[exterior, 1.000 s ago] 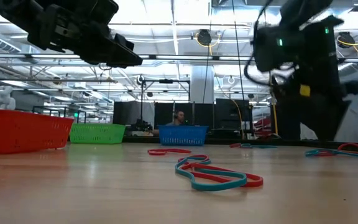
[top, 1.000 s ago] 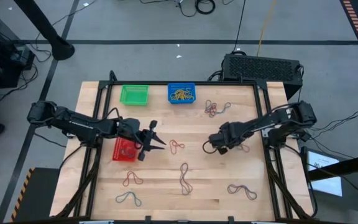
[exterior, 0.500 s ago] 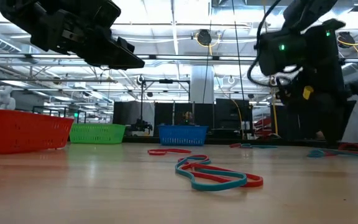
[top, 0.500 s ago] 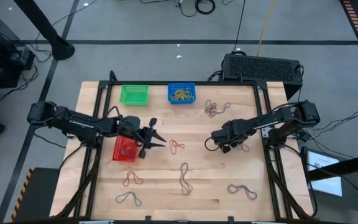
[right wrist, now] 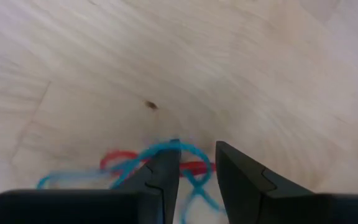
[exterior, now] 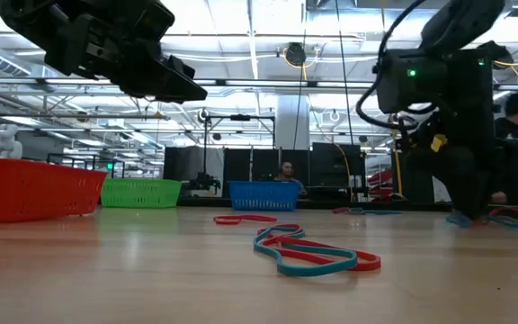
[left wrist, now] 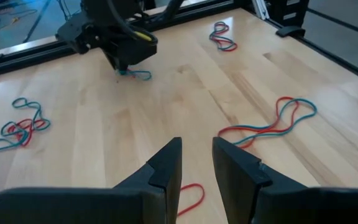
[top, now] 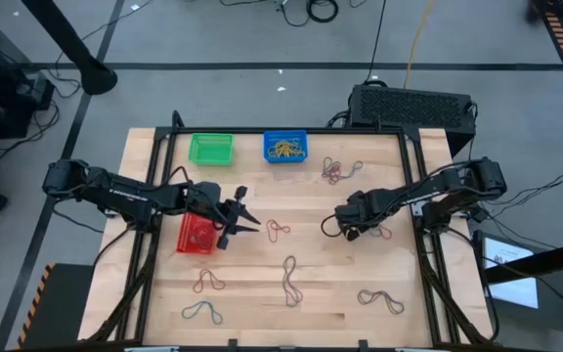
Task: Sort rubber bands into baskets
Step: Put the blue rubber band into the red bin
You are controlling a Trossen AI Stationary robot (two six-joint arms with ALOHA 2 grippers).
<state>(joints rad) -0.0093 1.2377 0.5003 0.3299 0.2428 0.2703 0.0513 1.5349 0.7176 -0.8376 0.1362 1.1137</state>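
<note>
Rubber bands lie scattered on the wooden table, among them a red one (top: 279, 230) and a red-and-teal tangle (top: 375, 233). The green basket (top: 210, 149) and the blue basket (top: 285, 147), which has yellow bands inside, stand at the far edge. The red basket (top: 196, 235) stands at the left. My left gripper (top: 242, 217) hovers open and empty beside the red basket. My right gripper (top: 345, 225) is open and low over the red-and-teal tangle (right wrist: 185, 158). A teal loop runs between its fingers. I cannot tell whether they touch it.
More band clusters lie at the far right (top: 340, 171), near centre (top: 289, 279), near left (top: 208, 282) (top: 201, 311) and near right (top: 379, 299). A black box (top: 413, 103) stands behind the table. People show in the room beyond (exterior: 515, 153).
My right gripper has gone down toward the table and a little toward its right edge, onto the red-and-teal tangle.
</note>
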